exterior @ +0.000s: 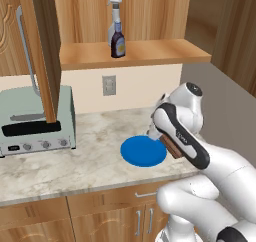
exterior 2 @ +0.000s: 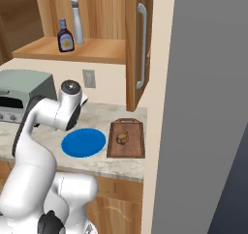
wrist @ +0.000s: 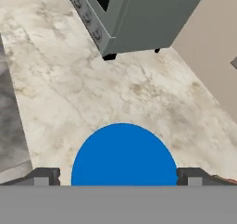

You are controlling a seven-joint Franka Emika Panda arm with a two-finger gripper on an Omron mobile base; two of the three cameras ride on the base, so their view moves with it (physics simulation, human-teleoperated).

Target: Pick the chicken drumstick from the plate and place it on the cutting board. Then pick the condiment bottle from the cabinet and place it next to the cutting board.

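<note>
I see open marble counter (wrist: 69, 89) between the blue plate (exterior: 143, 151) and the toaster oven (exterior: 37, 121) — room to pass there. Toaster oven blocks the left end. The cutting board (exterior 2: 127, 138) sits just right of the plate, close under the open cabinet door (exterior 2: 138, 44), which hangs down over the counter's far right. On the shelf (exterior: 135, 53) the condiment bottle (exterior: 118, 42) stands in front of a grey spray bottle (exterior: 114, 16) — shelf right of them is free.

Your two base views look forward and down from behind the arm, left and right, sharing the worktop (exterior: 75, 161) and plate (exterior: 140, 153); your hand view sits close above that plate.
</note>
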